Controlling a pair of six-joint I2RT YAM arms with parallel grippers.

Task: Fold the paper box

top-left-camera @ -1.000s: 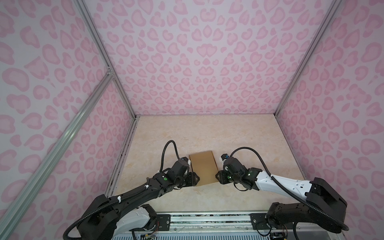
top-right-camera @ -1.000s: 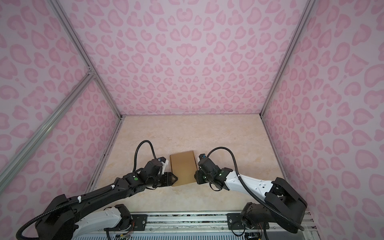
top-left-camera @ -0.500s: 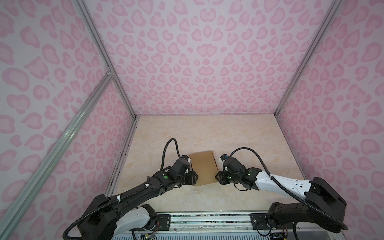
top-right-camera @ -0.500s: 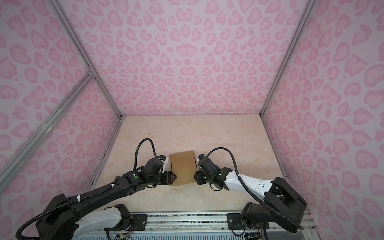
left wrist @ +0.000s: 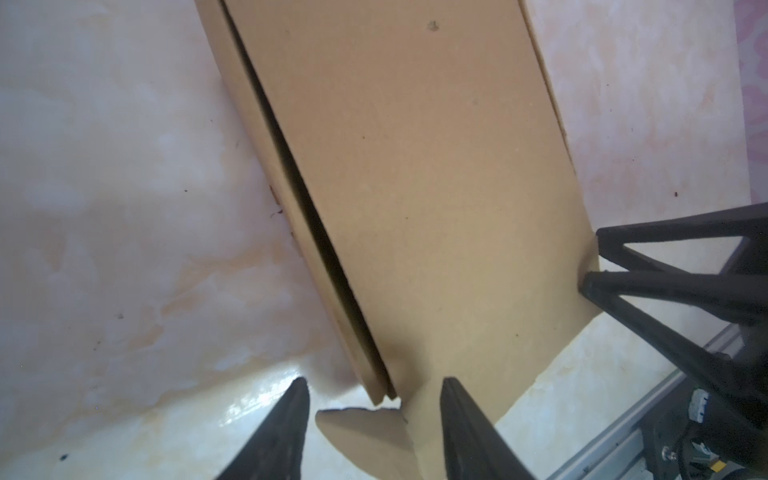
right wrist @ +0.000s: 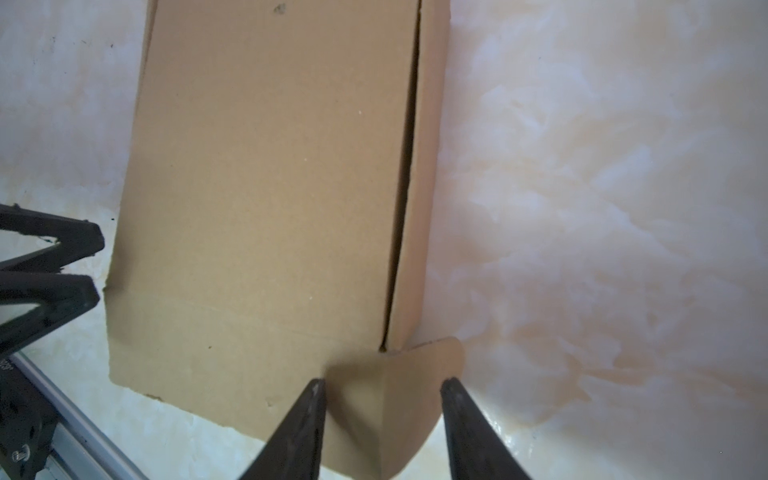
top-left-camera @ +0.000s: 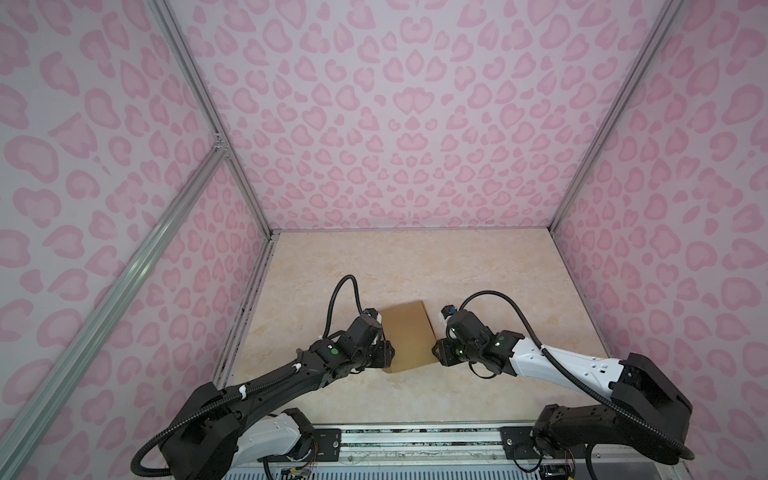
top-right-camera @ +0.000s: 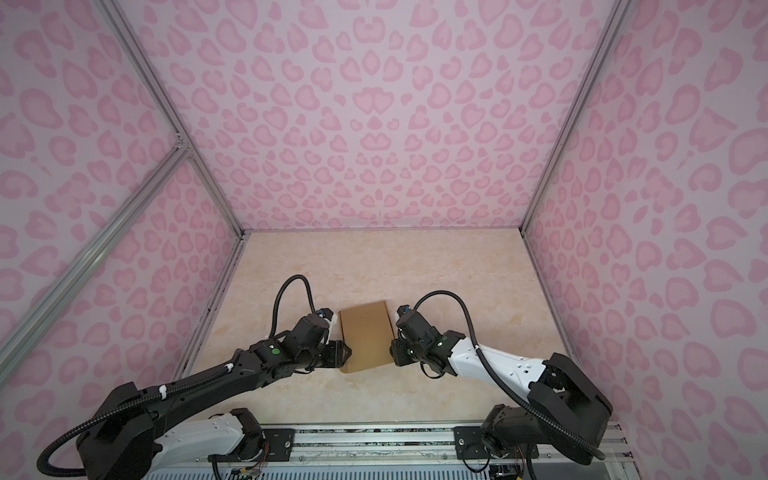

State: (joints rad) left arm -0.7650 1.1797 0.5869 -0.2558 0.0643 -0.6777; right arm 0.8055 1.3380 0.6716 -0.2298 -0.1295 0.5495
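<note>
The paper box point(top-left-camera: 409, 336) point(top-right-camera: 365, 336) is a flat brown cardboard box lying on the table with its lid down, between both arms. My left gripper point(top-left-camera: 388, 358) point(left wrist: 376, 386) is at its near left corner, open. Its fingers straddle that corner and a rounded side tab point(left wrist: 361, 432) without pinching it. My right gripper point(top-left-camera: 436, 355) point(right wrist: 384, 386) is at the near right corner. Its jaws stand apart around a creased side tab point(right wrist: 390, 399) that nearly fills the gap. Each wrist view also shows the other gripper at the other near corner: the right gripper point(left wrist: 592, 262) and the left gripper point(right wrist: 99, 266).
The marbled tabletop point(top-left-camera: 415, 266) stretches behind the box to the pink patterned back wall point(top-left-camera: 395, 124). Side walls close in left and right. A metal rail point(top-left-camera: 415, 436) with both arm bases runs along the table's near edge.
My right gripper's jaws have widened a little around the tab. The box and both arms have hardly moved.
</note>
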